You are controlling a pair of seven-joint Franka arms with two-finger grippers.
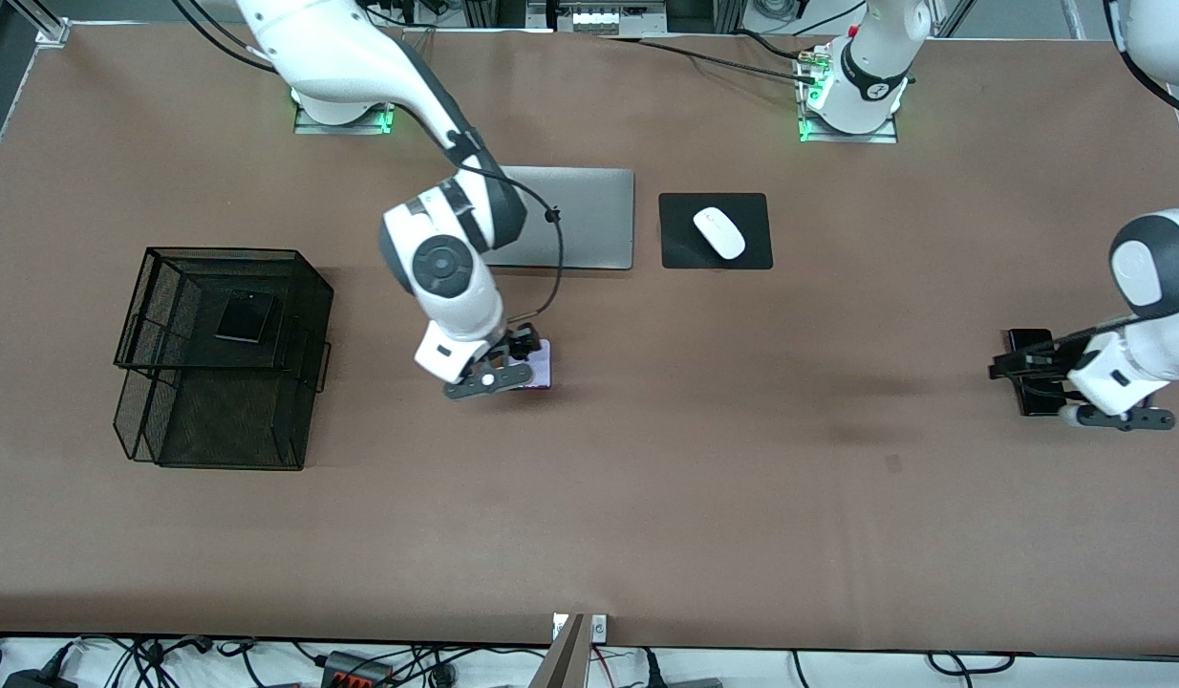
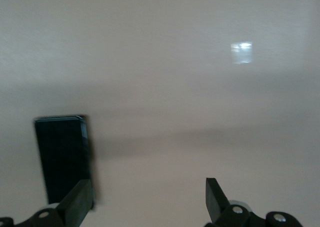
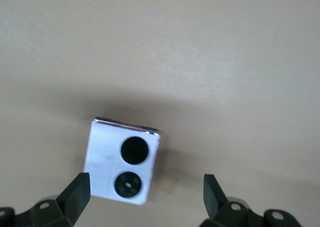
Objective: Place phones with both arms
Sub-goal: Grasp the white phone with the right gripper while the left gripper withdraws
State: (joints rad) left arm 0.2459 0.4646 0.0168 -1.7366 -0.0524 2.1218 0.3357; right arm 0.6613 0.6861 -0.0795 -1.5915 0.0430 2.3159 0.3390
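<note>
Front view tells me one flip phone [image 1: 246, 316] already lies in the mesh tray [image 1: 303, 287]. My right gripper [image 1: 513, 368] hangs wide open, empty, over the lavender phone [image 3: 122, 161]; left gripper [image 2: 147, 199], open too, over the slab [image 2: 62, 154]. Two remain.

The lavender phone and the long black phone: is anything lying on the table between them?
No. In the front view, only bare brown table stretches from the lavender phone to the black slab phone.
</note>
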